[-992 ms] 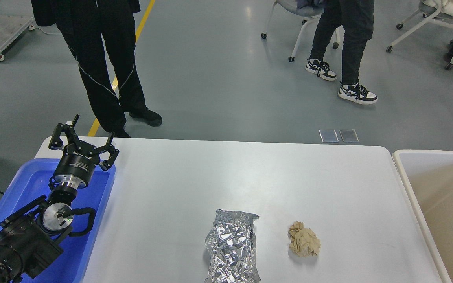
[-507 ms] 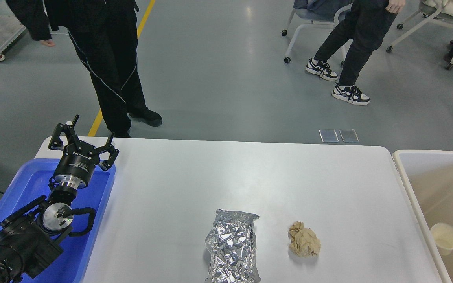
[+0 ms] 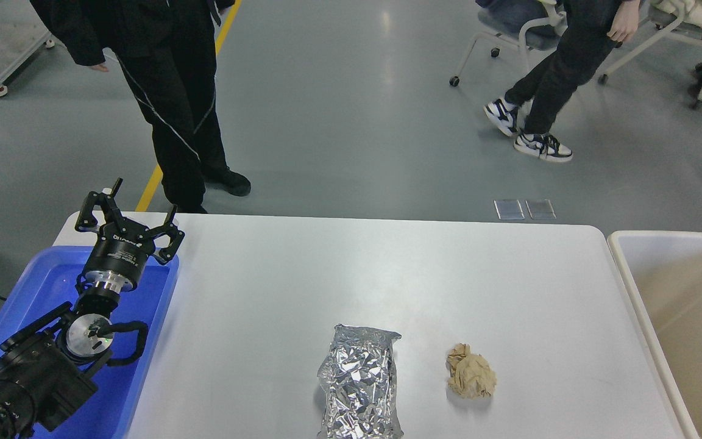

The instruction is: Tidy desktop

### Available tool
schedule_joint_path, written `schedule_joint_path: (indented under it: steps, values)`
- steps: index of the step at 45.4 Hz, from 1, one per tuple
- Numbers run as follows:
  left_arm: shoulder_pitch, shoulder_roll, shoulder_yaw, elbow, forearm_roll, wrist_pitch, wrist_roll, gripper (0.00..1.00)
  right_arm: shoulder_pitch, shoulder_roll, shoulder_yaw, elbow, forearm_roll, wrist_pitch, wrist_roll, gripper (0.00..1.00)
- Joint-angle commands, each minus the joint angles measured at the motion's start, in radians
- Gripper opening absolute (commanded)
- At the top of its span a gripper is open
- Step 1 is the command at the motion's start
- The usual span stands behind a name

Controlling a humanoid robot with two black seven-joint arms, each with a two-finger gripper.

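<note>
With the left pincer [image 3: 128,210] spread empty above the blue tray [image 3: 144,341] and the right pincer unseen, risk crushing or tearing the foil packet [image 3: 360,381] or nudging the crumpled brown paper ball [image 3: 471,379] off the surface [image 3: 351,274].

This looks like a robot lab. A big smooth grey floor [image 3: 351,122] with a yellow painted line [image 3: 205,79] spreads out behind the wide white worktop [image 3: 339,280]. Past the worktop stand white office chairs on wheels [image 3: 509,30]. People in dark clothes [image 3: 168,91] wait just behind it.
</note>
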Motion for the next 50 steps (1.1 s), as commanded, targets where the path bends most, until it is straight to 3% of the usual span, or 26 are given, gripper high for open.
schedule_joint_path:
  steps: [1, 18, 27, 32, 41, 50]
  values:
    - [0.0, 0.0, 0.0, 0.0, 0.0, 0.001, 0.0, 1.0, 0.034, -0.126, 0.364, 0.255, 0.036, 0.017, 0.002, 1.0]
    - [0.0, 0.0, 0.0, 0.0, 0.0, 0.001, 0.0, 1.0, -0.108, -0.118, 0.765, 0.704, 0.037, 0.019, 0.026, 1.0]
    - [0.0, 0.0, 0.0, 0.0, 0.0, -0.001, 0.0, 1.0, -0.2, -0.02, 0.94, 0.779, 0.036, 0.019, 0.037, 1.0]
    - [0.0, 0.0, 0.0, 0.0, 0.0, 0.001, 0.0, 1.0, -0.268, 0.037, 0.998, 0.822, 0.034, 0.037, 0.075, 1.0]
    - [0.0, 0.0, 0.0, 0.0, 0.0, 0.001, 0.0, 1.0, -0.38, 0.133, 1.036, 0.869, 0.02, 0.076, 0.202, 0.99]
    - [0.0, 0.0, 0.0, 0.0, 0.0, 0.001, 0.0, 1.0, -0.447, 0.233, 1.033, 0.858, 0.02, 0.079, 0.265, 1.0]
